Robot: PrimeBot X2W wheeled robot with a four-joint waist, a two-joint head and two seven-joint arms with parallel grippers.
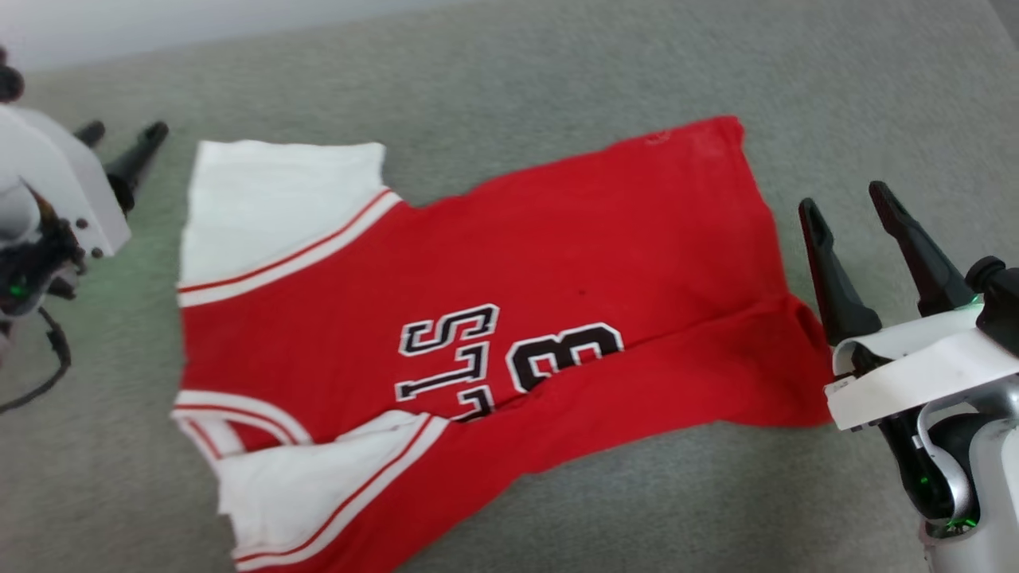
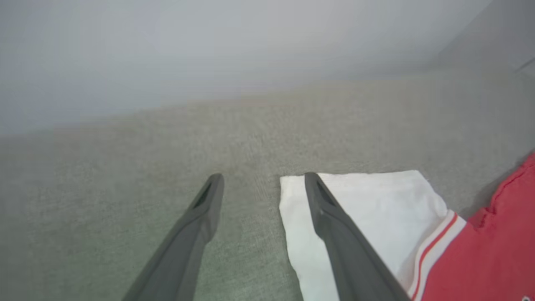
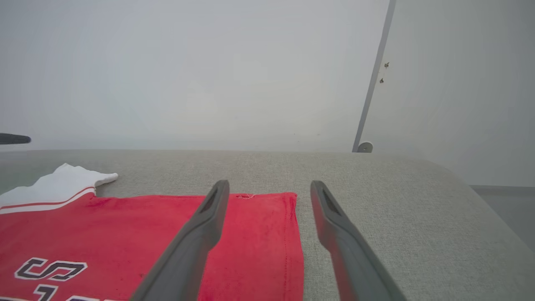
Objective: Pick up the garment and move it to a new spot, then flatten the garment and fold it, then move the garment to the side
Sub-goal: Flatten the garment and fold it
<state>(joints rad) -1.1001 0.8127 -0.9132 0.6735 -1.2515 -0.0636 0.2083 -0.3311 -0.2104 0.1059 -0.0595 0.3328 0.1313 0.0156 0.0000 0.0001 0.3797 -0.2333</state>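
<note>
Red jersey garment point(image 1: 509, 263), spread mid grey fabric surface point(image 1: 557, 64), looks light, limp, easily bunched; best pinched at hem corners or sleeve cuffs. Flanking it, left gripper point(image 1: 123, 134), right gripper point(image 1: 844, 199): jaws wide, empty.

The jersey point(image 1: 478, 318) is lying spread across the upholstered surface point(image 1: 557, 72), its collar end pointing to the robot's left and its hem point(image 1: 768, 239) pointing right. Its near edge is lying folded over the lower part of the lettering point(image 1: 450, 350). The left gripper point(image 1: 127, 129) is hanging just left of the jersey's far sleeve point(image 1: 279, 199), and the right gripper point(image 1: 843, 197) is sitting just right of the hem. Behind the jersey, the wall point(image 3: 188, 75) is rising past the surface's far edge.
</note>
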